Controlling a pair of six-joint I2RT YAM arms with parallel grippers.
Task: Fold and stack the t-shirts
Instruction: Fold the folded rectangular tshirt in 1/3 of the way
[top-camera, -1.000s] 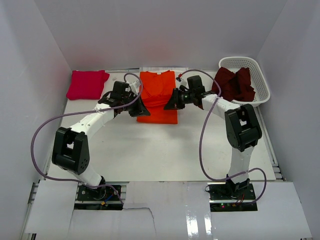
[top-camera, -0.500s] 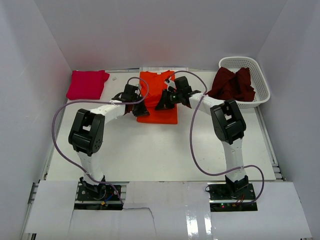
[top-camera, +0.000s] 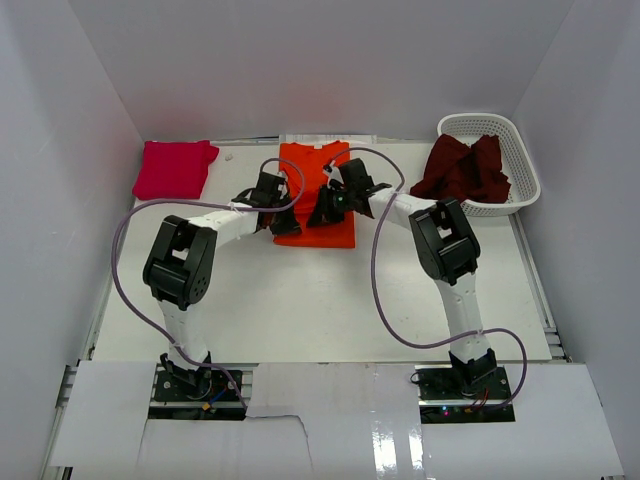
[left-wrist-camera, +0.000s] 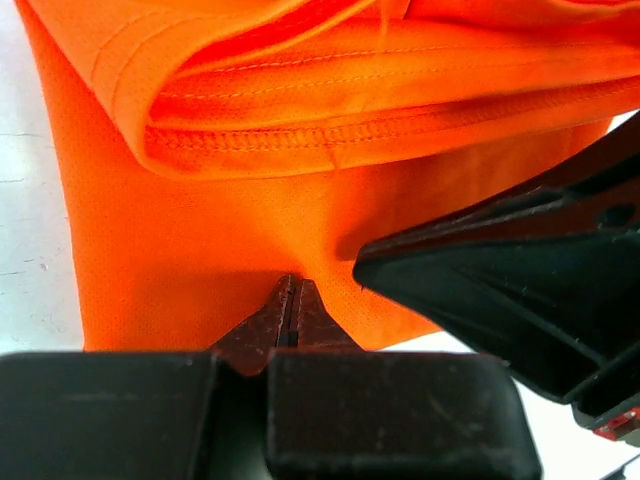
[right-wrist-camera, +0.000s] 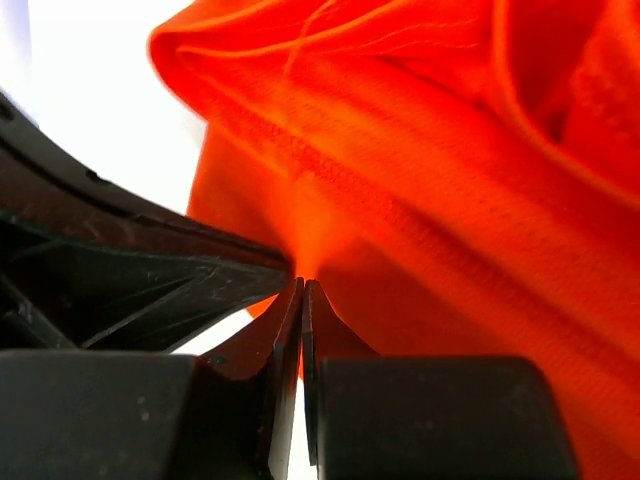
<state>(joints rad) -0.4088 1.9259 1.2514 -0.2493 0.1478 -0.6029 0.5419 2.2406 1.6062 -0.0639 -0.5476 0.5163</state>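
Right arm (top-camera: 445, 245) inward, orange tee (top-camera: 310, 165) pinched, maroon tee (top-camera: 465, 172) in basket (top-camera: 478, 120)

The top external camera sits high above and behind the arm bases, looking down over the whole table (top-camera: 300, 300); each wrist camera sits just behind its own fingers, the left gripper (left-wrist-camera: 291, 290) and the right gripper (right-wrist-camera: 303, 288), looking along them from very close. All three views share the orange t-shirt (top-camera: 308, 185); each wrist view also catches the other gripper's dark body.
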